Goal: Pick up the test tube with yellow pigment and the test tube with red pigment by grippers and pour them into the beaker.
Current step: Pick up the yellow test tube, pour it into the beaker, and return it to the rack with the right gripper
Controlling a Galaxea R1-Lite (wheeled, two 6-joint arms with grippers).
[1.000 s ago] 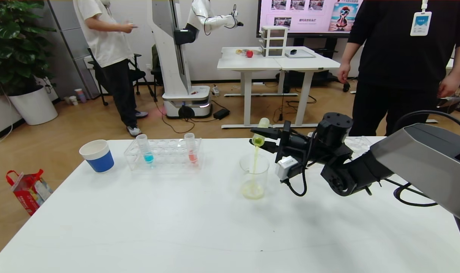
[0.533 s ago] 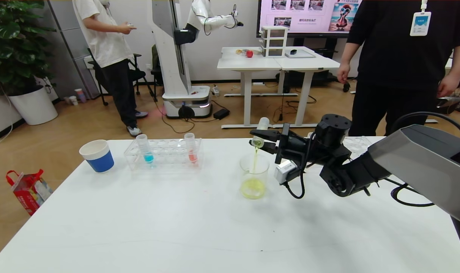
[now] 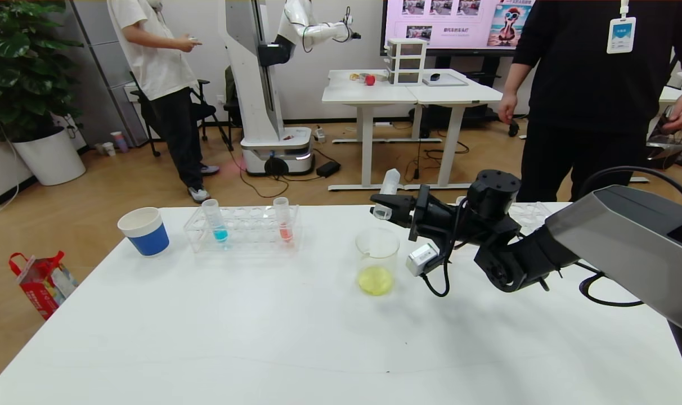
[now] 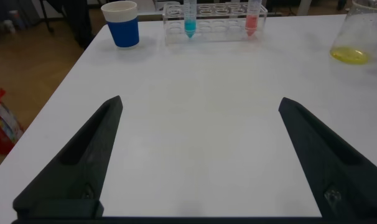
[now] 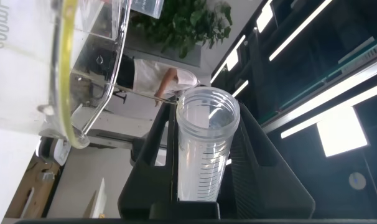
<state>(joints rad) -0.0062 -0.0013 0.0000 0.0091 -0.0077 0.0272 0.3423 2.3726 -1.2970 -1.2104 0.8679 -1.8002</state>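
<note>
My right gripper [image 3: 387, 207] is shut on the yellow-pigment test tube [image 3: 387, 192], held tipped mouth-down just above the beaker [image 3: 377, 260]. The tube looks drained and clear in the right wrist view [image 5: 204, 149], gripped between both black fingers [image 5: 152, 162]. The beaker holds a layer of yellow liquid at its bottom. The red-pigment test tube [image 3: 283, 220] stands upright in the clear rack [image 3: 242, 229], also seen in the left wrist view [image 4: 252, 15]. My left gripper [image 4: 198, 106] is open and empty, low over the near table, out of the head view.
A blue-liquid tube [image 3: 215, 220] stands at the rack's left end. A blue-and-white paper cup [image 3: 143, 230] sits left of the rack. A second clear rack [image 3: 526, 212] lies behind my right arm. A person in black stands beyond the table's far right edge.
The yellow stream from the tube into the beaker has stopped and the tube has emptied. The yellow liquid in the beaker has settled. The right gripper has rolled slightly.
</note>
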